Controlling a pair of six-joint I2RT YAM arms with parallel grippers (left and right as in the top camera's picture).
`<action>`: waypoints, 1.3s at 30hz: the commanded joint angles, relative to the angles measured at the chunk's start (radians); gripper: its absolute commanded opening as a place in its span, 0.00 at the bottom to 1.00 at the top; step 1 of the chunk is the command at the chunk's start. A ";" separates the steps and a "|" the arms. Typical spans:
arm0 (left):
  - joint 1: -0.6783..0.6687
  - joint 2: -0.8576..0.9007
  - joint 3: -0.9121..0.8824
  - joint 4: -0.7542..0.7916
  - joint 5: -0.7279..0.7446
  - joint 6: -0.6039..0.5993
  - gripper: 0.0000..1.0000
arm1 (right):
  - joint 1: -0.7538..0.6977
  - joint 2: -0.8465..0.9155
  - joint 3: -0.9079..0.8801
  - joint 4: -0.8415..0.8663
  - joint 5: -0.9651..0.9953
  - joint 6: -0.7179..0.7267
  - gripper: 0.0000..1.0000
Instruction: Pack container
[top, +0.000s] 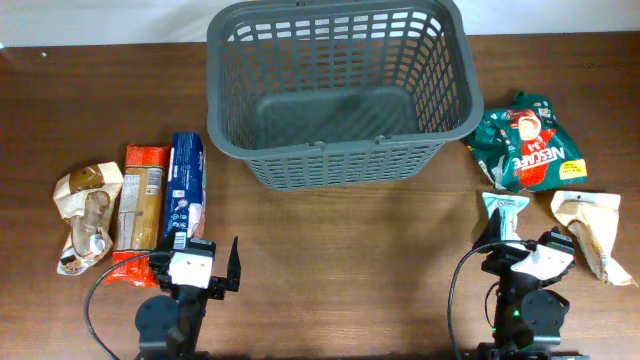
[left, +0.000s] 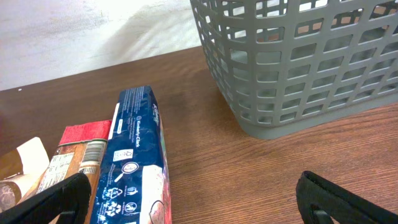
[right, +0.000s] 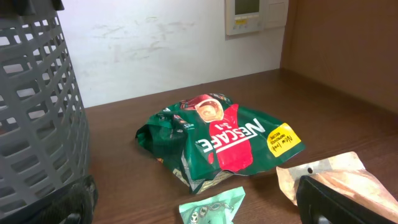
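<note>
Probably light yet stiff, the large dark grey slotted plastic basket (top: 335, 165) stands far mid-table, best held by its thick rim; left gripper (top: 195, 263) and right gripper (top: 525, 248) gape empty.

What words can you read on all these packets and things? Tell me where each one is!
"NESCAFE": white letters on the green bag.
yellow badge on that same bag: "New look", other print too small to read.
blue packet: white print and symbols, too blurred to read.
red-and-tan packet: barcode and label, unreadable.
wall panel: nothing legible.
</note>
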 joint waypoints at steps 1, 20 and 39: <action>-0.004 -0.011 -0.009 0.005 0.008 -0.009 0.99 | 0.009 -0.008 -0.006 -0.004 0.016 0.001 0.99; -0.004 -0.011 -0.009 0.005 0.008 -0.009 0.99 | 0.009 -0.008 -0.006 -0.004 0.016 0.001 0.99; -0.004 -0.011 -0.009 0.005 0.007 -0.009 0.99 | 0.009 -0.006 -0.005 0.018 -0.490 0.332 0.99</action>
